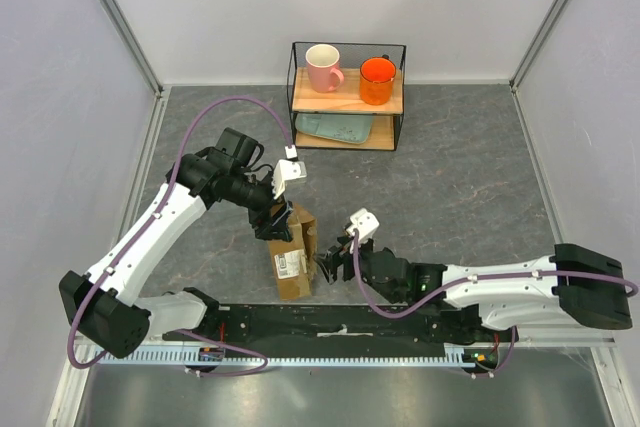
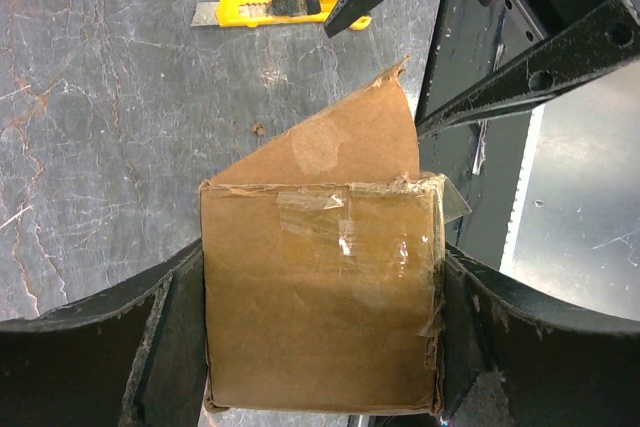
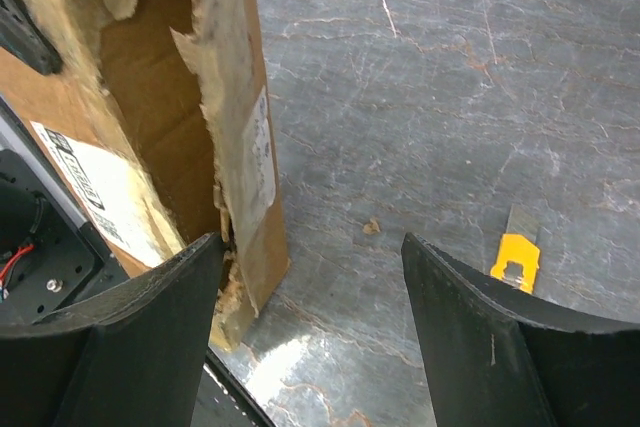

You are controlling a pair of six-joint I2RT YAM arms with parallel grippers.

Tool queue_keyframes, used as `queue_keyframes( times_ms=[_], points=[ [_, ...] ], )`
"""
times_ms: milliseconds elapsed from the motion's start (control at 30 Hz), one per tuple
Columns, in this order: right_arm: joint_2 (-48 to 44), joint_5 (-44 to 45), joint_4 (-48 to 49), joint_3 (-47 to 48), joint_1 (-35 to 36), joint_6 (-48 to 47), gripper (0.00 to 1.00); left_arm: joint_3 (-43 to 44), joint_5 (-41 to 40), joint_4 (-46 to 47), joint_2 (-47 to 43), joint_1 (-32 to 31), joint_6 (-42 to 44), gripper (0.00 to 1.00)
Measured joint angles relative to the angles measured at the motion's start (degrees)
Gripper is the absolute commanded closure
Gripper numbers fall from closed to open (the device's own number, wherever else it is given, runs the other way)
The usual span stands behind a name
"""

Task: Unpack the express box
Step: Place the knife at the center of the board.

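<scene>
The express box (image 1: 291,257) is a brown cardboard parcel with a white label (image 1: 291,265), standing near the table's front edge. My left gripper (image 1: 274,221) is shut on its taped end, and the cardboard (image 2: 320,297) fills the gap between both fingers (image 2: 175,327). One torn flap (image 2: 350,137) stands open. The box (image 3: 150,117) appears ripped open at the left of the right wrist view, its inside dark. My right gripper (image 3: 310,247) is open beside it. Its left finger (image 3: 150,317) is at the torn flap's lower edge, and bare table lies between the jaws.
A yellow utility knife (image 2: 280,10) lies on the grey table past the box, also seen beside my right finger (image 3: 515,259). At the back stands a wire shelf (image 1: 347,97) with a pink mug (image 1: 322,67), an orange mug (image 1: 377,80) and a pale tray (image 1: 335,128).
</scene>
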Motion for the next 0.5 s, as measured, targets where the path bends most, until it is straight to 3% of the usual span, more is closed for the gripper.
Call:
queue_keyframes(
  times_ms=[133, 500],
  points=[
    [2.6, 0.6, 2.4, 1.5, 0.0, -0.1, 0.23, -0.1, 0.0, 0.2, 0.0, 0.0, -0.4, 0.52],
    [14.8, 2.8, 5.7, 6.0, -0.1, 1.8, 0.50, -0.3, -0.2, 0.3, -0.5, 0.0, -0.8, 0.54]
  ],
)
